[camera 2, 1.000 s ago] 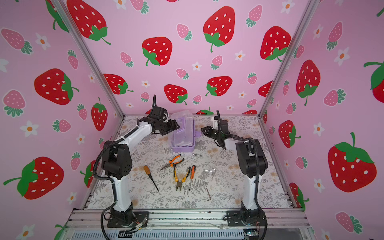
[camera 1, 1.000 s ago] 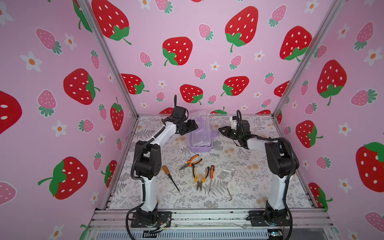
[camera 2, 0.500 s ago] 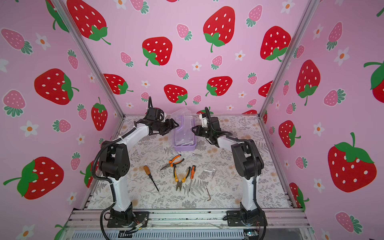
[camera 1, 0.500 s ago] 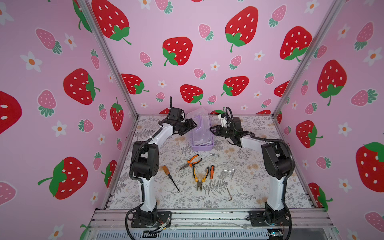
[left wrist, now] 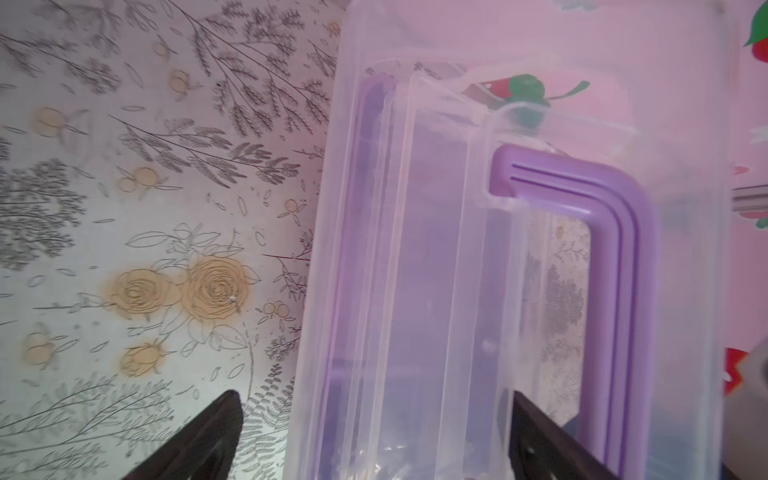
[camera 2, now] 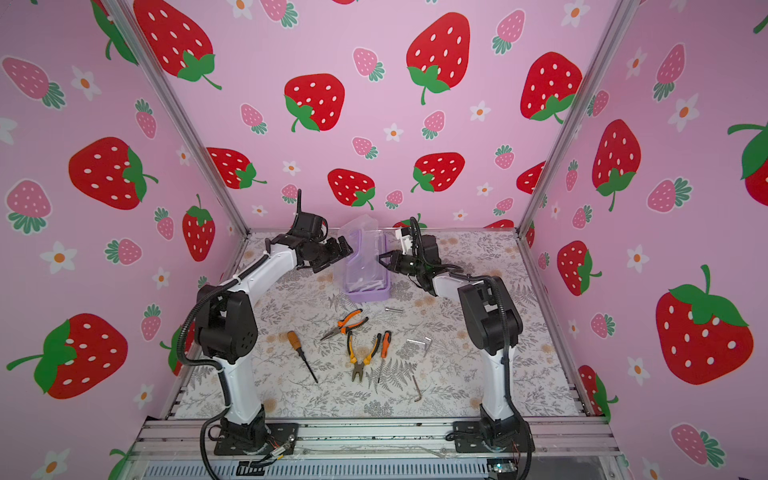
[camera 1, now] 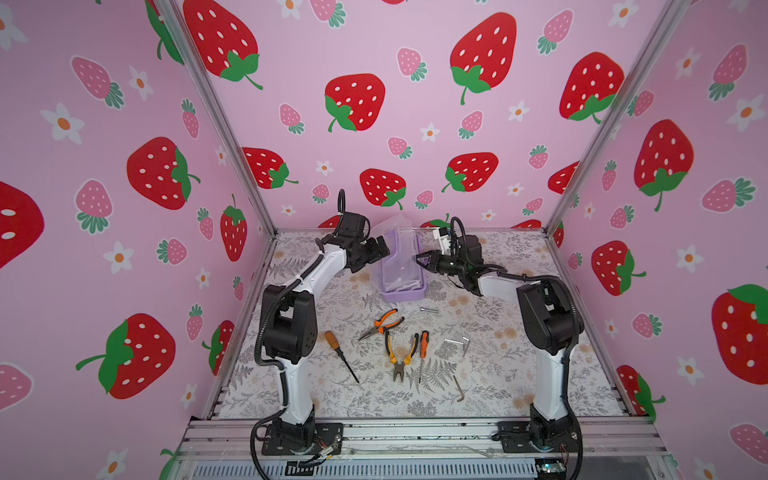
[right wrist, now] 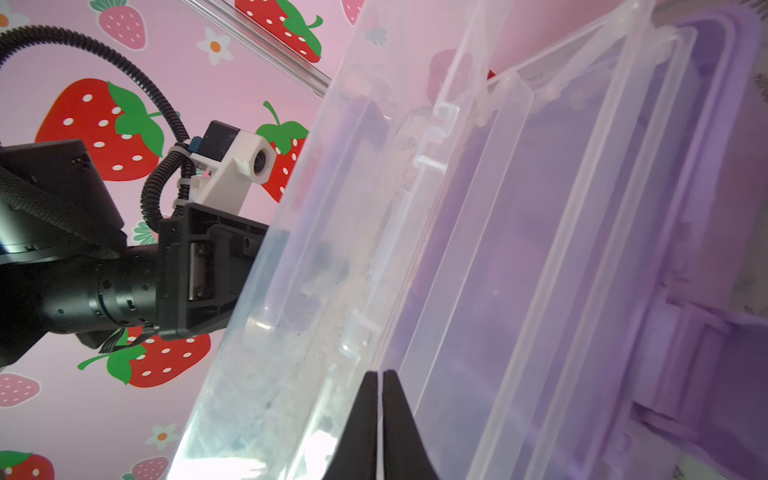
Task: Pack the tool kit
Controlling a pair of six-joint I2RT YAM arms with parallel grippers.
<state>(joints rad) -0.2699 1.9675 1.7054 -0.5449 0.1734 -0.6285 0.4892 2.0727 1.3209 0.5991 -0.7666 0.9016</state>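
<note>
Box [camera 1: 405,293] sat at the back of the worktop [camera 1: 498,374], lid [camera 1: 392,235] raised. Left claw [camera 1: 383,246] gaped wide beside the lid; right claw [camera 1: 419,258], pinched shut, was at its edge. A slow push seemed wisest, lest the box slide.

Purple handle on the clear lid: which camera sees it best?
The left wrist view: the purple handle looms large. In both top views it is a tiny strip on the lid. The right wrist view leaves it unclear.

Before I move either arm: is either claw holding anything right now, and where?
Nothing is gripped. The left claw stands open, jaws astride the raised clear lid, not clamping it; the right claw is shut empty, its tips at that lid.
</note>
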